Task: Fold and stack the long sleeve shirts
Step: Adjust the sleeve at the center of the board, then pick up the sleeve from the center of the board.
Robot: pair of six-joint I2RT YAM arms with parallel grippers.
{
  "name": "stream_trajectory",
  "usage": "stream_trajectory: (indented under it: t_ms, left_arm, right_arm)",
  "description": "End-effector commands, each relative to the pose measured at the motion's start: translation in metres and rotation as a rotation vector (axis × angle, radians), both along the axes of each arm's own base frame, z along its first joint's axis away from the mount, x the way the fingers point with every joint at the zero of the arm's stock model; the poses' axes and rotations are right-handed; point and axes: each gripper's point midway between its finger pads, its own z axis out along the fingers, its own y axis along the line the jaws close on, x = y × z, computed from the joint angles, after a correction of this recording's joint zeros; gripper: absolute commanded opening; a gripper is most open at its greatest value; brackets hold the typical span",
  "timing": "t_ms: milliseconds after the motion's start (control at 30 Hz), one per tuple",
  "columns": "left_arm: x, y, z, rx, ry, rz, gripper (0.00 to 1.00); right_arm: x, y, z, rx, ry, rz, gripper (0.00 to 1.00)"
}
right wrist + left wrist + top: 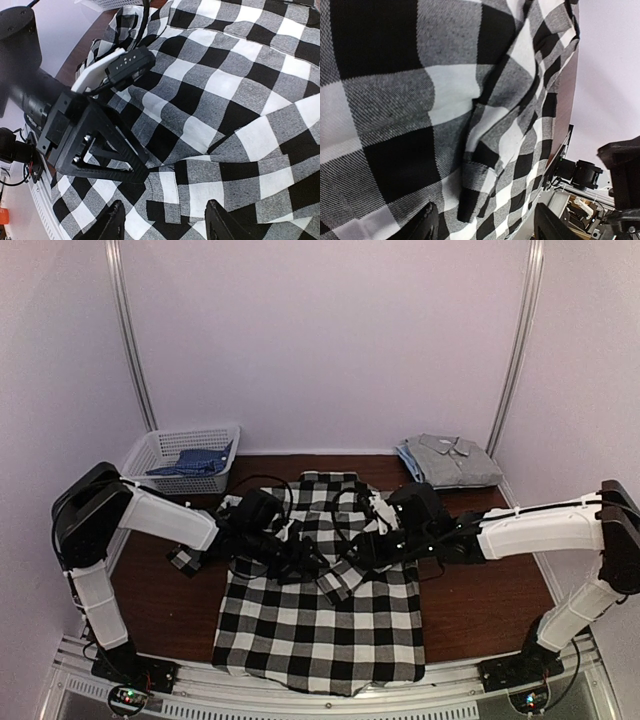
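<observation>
The large black-and-white checked shirt [320,630] lies spread on the brown table [490,590], collar to the back. One sleeve is folded in over its chest, its cuff [338,585] near the middle. Both grippers hover low over that fold. My left gripper [312,562] is open, its fingers [427,222] wide apart over the cuff edge [470,195]. My right gripper [362,548] is open too, its fingers [220,220] astride the folded sleeve [195,180]. The left gripper [100,145] shows in the right wrist view, its tips at the cloth. A folded grey shirt [450,460] lies at the back right.
A white basket [150,455] at the back left holds a blue shirt [192,461]. Part of the checked shirt's other sleeve [185,558] sticks out to the left under my left arm. White walls with metal rails close off the back and sides.
</observation>
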Motion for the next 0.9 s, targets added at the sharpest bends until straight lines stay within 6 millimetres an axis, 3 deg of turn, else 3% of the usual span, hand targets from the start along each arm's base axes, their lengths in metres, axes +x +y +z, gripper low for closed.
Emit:
stream_trajectory:
  t_ms: [0, 300, 467, 533, 700, 867]
  left_arm:
    - [0.006, -0.001, -0.003, 0.050, -0.027, 0.015, 0.66]
    - [-0.005, -0.015, -0.012, 0.094, -0.046, -0.080, 0.55]
    - [-0.004, -0.023, -0.017, 0.137, -0.060, -0.113, 0.44]
    - [-0.001, -0.024, -0.015, 0.144, -0.076, -0.120, 0.34]
    - [0.007, -0.032, 0.006, 0.136, -0.141, -0.149, 0.02]
    - [0.023, -0.043, 0.054, 0.089, -0.272, -0.172, 0.00]
  right_arm:
    - [0.014, -0.032, 0.001, -0.079, -0.038, -0.116, 0.56]
    - [0.033, -0.078, -0.002, -0.088, -0.038, -0.230, 0.56]
    - [0.044, -0.099, -0.002, -0.094, -0.036, -0.290, 0.55]
    - [0.047, -0.109, -0.002, -0.103, -0.033, -0.317, 0.55]
    - [0.058, -0.141, -0.007, -0.125, -0.007, -0.414, 0.55]
    - [0.065, -0.167, -0.011, -0.130, 0.020, -0.498, 0.55]
